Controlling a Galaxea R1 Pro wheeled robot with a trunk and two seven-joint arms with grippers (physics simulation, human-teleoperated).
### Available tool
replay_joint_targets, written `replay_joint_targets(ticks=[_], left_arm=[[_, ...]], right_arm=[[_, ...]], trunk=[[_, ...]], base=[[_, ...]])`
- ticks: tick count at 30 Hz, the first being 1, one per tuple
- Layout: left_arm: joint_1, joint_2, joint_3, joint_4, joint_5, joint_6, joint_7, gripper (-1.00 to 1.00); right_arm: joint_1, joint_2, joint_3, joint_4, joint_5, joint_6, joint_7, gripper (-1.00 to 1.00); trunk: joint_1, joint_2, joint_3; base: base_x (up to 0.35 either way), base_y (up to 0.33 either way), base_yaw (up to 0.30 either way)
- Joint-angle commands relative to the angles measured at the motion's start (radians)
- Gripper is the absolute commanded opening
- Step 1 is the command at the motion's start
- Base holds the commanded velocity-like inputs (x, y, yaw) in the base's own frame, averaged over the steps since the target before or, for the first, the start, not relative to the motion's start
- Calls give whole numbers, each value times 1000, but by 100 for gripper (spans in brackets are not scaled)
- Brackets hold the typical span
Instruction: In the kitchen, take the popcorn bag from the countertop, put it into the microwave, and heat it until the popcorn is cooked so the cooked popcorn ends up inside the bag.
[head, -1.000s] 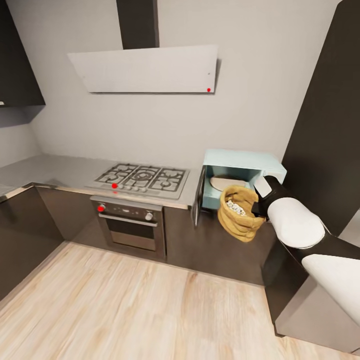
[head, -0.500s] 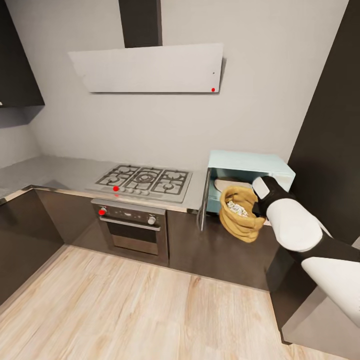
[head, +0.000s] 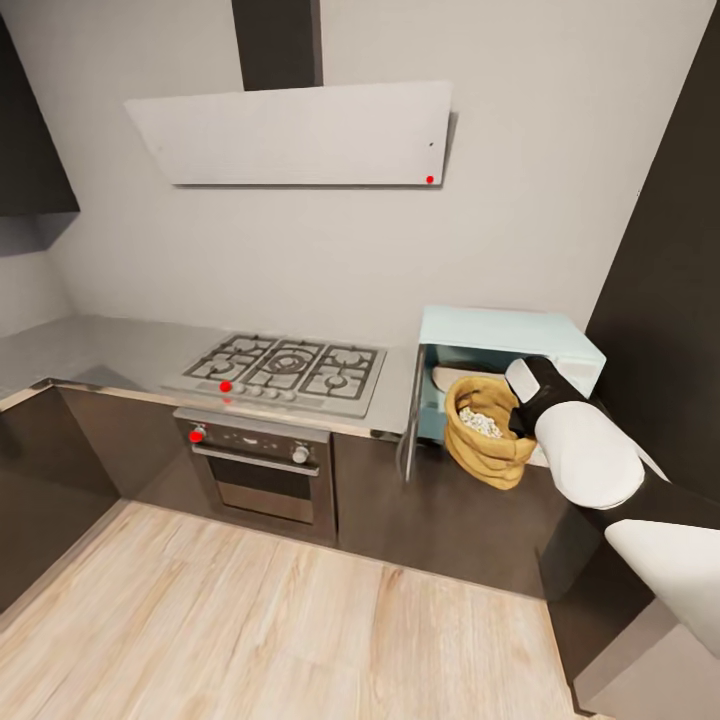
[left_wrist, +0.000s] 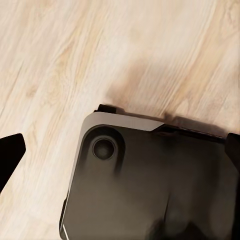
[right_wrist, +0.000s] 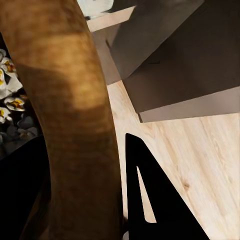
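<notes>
Light grey countertop (head: 120, 345) runs along the kitchen wall, carrying a gas hob (head: 285, 368) above a built-in oven (head: 262, 470), with the pale blue microwave (head: 510, 345) further right, its door (head: 410, 420) swung open. At its mouth I hold the popcorn bag (head: 488, 432), popcorn (head: 482, 422) heaped inside, my right gripper (head: 520, 418) clamped on its rolled rim. My left gripper (left_wrist: 10, 155) hangs over wooden floor (left_wrist: 125, 55); its state I cannot tell.

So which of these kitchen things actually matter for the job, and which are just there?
Part of the job:
popcorn bag
popcorn
microwave, door open
countertop
right arm's fingers

Just there:
gas hob
built-in oven
extractor hood
</notes>
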Motion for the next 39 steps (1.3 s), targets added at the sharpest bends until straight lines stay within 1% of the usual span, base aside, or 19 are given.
replay_joint_targets(ticks=[1, 6, 10, 12, 14, 16, 24, 31, 33, 36, 39], left_arm=[[-1, 0, 1, 1, 2, -3, 1, 100], [-1, -1, 1, 1, 2, -3, 1, 100], [-1, -1, 1, 1, 2, -3, 1, 100], [-1, 0, 1, 1, 2, -3, 1, 100], [-1, -1, 0, 1, 2, -3, 1, 100], [-1, -1, 1, 1, 2, -3, 1, 100], [-1, -1, 2, 1, 3, -3, 1, 100], [-1, -1, 1, 1, 3, -3, 1, 100], [-1, -1, 1, 1, 3, -3, 1, 100], [-1, -1, 1, 1, 3, -3, 1, 100], [-1, -1, 1, 1, 3, -3, 1, 100]], right_arm=[[-1, 0, -6, -1, 9, 6, 2, -100], [0, 0, -5, -1, 9, 5, 4, -100], [3, -1, 4, -2, 9, 5, 5, -100], [3, -10, 4, -4, 9, 5, 4, -100], [3, -28, 5, -4, 7, 5, 5, -100], [2, -34, 6, -2, 6, 6, 3, -100], [2, -38, 7, -3, 9, 6, -9, -100], [2, -39, 7, -8, 9, 1, -10, -100], [2, -43, 6, -11, 9, 0, -11, -100], [2, -57, 3, -14, 7, -2, -13, -100], [3, -63, 0, -15, 5, -9, -14, -100]], trunk=[[1, -2, -2], [1, -2, -2], [1, -2, -2], [1, -2, -2], [1, -2, -2], [1, -2, -2], [1, -2, -2], [1, -2, -2], [1, -2, -2], [1, -2, -2], [1, -2, -2]], base=[[29, 0, 0], [8, 0, 0], [0, 0, 0], [0, 0, 0], [0, 0, 0], [3, 0, 0], [256, 0, 0], [47, 0, 0], [2, 0, 0], [0, 0, 0], [0, 0, 0]])
